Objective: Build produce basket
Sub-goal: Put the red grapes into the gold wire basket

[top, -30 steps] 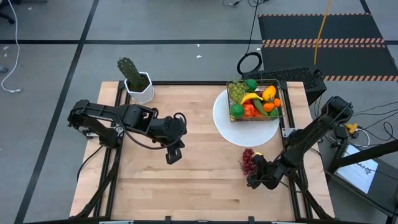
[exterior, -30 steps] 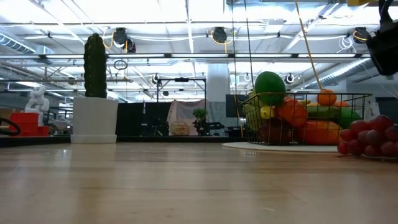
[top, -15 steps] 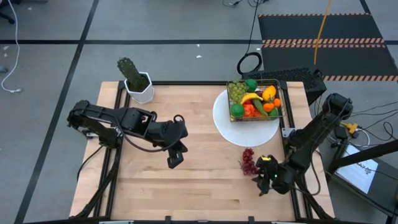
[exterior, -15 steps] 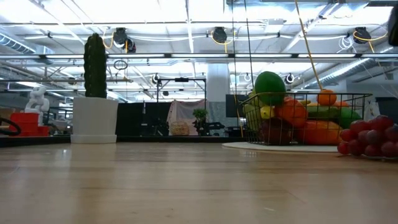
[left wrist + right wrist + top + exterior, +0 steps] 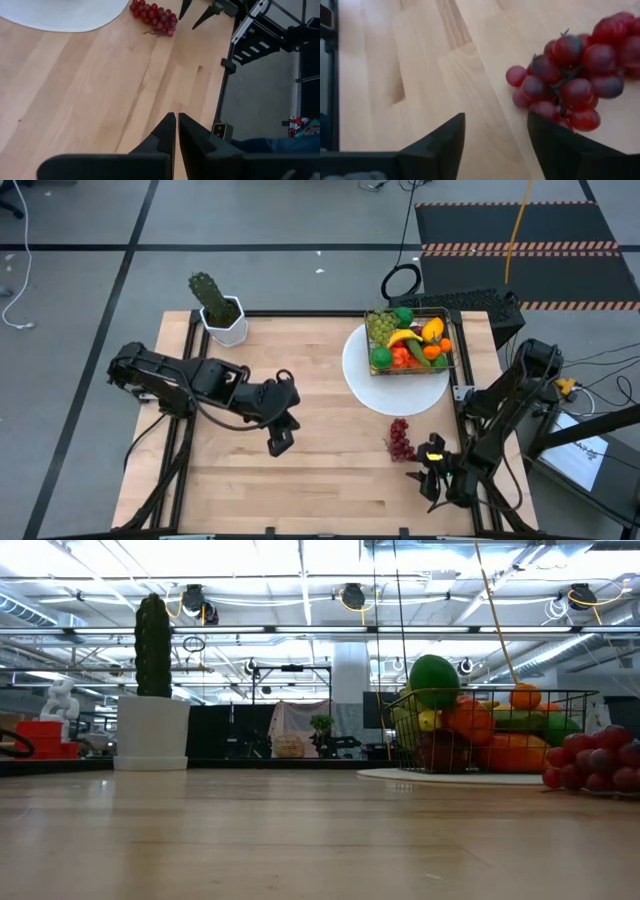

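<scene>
Red grapes [image 5: 572, 75] — bare, unlabelled.

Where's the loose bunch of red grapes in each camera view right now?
High: red grapes on the table, below the white plate.
Low: far right edge, beside the plate.
Left wrist: top centre, by the plate.
Right wrist: upper right; plate not in it.

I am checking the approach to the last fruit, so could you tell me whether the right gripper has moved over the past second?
Yes. In the high view the right gripper has drawn back from the red grapes toward the table's near edge, open and empty.
</scene>
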{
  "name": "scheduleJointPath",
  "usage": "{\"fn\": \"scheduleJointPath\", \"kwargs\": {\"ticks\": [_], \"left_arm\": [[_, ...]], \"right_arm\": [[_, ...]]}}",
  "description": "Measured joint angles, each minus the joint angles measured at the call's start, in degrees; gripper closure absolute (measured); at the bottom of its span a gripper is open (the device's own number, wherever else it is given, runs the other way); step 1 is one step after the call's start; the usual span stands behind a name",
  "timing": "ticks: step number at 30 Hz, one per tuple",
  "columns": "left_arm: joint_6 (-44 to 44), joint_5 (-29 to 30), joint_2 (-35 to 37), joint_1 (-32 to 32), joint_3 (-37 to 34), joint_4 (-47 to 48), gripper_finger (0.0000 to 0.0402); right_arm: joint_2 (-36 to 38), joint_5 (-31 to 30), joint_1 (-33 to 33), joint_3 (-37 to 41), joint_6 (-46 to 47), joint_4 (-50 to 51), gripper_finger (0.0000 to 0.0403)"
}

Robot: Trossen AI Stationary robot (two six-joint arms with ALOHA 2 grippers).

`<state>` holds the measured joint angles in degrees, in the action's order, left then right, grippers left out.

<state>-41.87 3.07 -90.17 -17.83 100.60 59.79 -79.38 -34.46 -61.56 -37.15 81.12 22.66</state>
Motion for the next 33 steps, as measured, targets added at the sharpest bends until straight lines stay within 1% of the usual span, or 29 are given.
{"fn": "scheduleJointPath", "kwargs": {"ticks": [3,6,14,21,22,27,30,33], "left_arm": [[0.02,0.40,0.00,-0.21,0.00,0.02,0.0380],[0.07,1.54,0.00,-0.21,0.00,0.11,0.0380],[0.09,2.07,0.00,-0.24,0.00,0.11,0.0380],[0.09,2.08,0.00,-0.26,0.00,0.13,0.0380],[0.09,2.16,0.00,-0.26,0.00,0.13,0.0380],[0.87,2.98,0.00,-0.24,0.00,0.13,0.0380],[1.03,3.01,0.00,-0.20,0.00,0.15,0.0380],[1.06,3.02,0.00,-0.21,0.00,0.13,0.0380]], "right_arm": [[-1.59,0.04,-0.81,0.00,0.49,0.05,0.0171],[-3.32,0.07,-1.33,0.00,0.52,-0.02,0.0163],[-5.52,0.26,-1.18,0.00,1.11,0.35,0.0198],[-5.50,4.48,-1.57,0.00,3.71,-0.13,0.0214],[-5.50,4.24,-1.57,0.00,3.71,-0.06,0.0215],[-5.50,-1.23,-0.85,0.00,3.61,1.67,0.0215],[-5.50,-1.38,0.15,0.02,3.45,2.95,0.0216],[-5.50,-1.49,1.09,0.61,2.16,1.81,0.0216]]}}
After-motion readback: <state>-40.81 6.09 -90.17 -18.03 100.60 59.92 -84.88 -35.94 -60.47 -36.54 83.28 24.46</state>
